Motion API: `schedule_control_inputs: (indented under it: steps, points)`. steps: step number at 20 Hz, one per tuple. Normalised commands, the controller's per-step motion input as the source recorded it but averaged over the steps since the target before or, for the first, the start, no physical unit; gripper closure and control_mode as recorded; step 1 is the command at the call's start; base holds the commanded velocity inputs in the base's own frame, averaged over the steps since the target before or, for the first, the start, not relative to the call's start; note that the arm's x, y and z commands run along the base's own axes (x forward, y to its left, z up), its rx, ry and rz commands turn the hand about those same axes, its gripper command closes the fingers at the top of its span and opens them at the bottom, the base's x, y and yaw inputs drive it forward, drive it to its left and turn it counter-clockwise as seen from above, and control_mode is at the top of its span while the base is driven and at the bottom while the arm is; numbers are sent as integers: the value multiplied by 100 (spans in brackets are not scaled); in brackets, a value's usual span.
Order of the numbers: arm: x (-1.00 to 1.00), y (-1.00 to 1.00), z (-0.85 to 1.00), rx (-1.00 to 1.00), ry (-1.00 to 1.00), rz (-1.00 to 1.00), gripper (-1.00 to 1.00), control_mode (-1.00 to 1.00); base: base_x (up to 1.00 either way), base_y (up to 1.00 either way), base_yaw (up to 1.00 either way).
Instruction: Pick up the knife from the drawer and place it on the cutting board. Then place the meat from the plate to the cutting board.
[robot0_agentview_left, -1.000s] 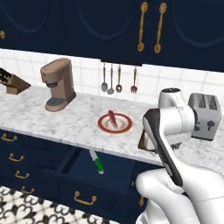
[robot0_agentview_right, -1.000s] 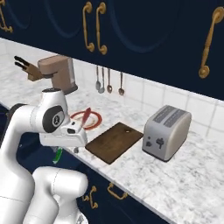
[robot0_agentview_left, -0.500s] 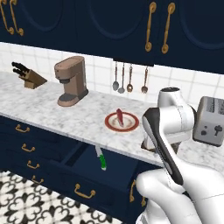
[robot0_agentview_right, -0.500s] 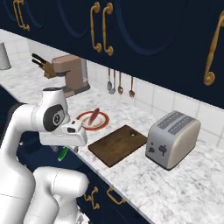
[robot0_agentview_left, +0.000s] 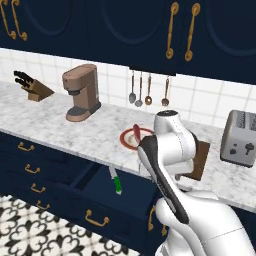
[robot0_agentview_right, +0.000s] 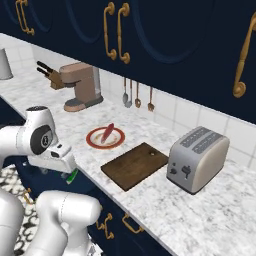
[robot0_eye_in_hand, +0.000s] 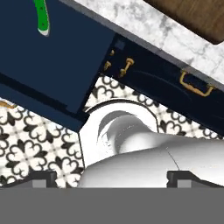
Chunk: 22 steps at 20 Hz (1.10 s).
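- At the counter's far left corner, a wooden knife block (robot0_agentview_left: 36, 90) with black-handled knives stands by the white tiled wall; beside it is a brown coffee maker (robot0_agentview_left: 81, 93).
- The counter (robot0_agentview_left: 65, 132) is white-grey marble, and its front edge hangs over navy cabinets with small gold handles.
- Below that front edge the drawer (robot0_agentview_left: 107, 200) stands pulled open: wide, deep and navy, with a curved gold handle on its front.
- The knife (robot0_agentview_left: 115, 182) lies flat on the drawer floor, towards the drawer's right side. Its long axis runs roughly front to back, the bright green handle nearer the drawer front and the short silver blade pointing towards the counter.
- From the hand camera, the knife's green handle (robot0_eye_in_hand: 41, 15) shows at the top left, inside the drawer.
- The gripper (robot0_eye_in_hand: 112, 178) looks down at patterned black-and-white floor tiles; only its two dark fingertips (robot0_eye_in_hand: 35, 178) show, set well apart, with nothing seen between them. How wide the gap truly is, I cannot tell.
- The plate (robot0_agentview_right: 106, 138), round and white with a red-orange rim, sits mid-counter near the front edge.
- The meat (robot0_agentview_right: 107, 133), a flat red oval slab, lies on the plate, its long axis pointing diagonally towards the wall.
- The cutting board (robot0_agentview_right: 135, 165), a dark brown wooden rectangle, lies flat just right of the plate.
- A silver toaster (robot0_agentview_right: 198, 158) stands beyond the board's right edge.
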Motion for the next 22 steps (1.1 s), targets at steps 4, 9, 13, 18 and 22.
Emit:
schedule_control_inputs:
  steps: [4,9,13,18,22]
  points:
    - [19,100,-32,7,-11,-37,-100,-100,0,0,0]
    - [24,84,-31,2,-1,-14,-100,-100,0,0,0]
    - [66,64,-31,0,4,0,-100,-100,0,0,0]
    - [76,49,-22,0,1,-6,-100,-100,0,0,0]
    - [60,35,-34,0,1,-6,-100,-100,0,0,0]
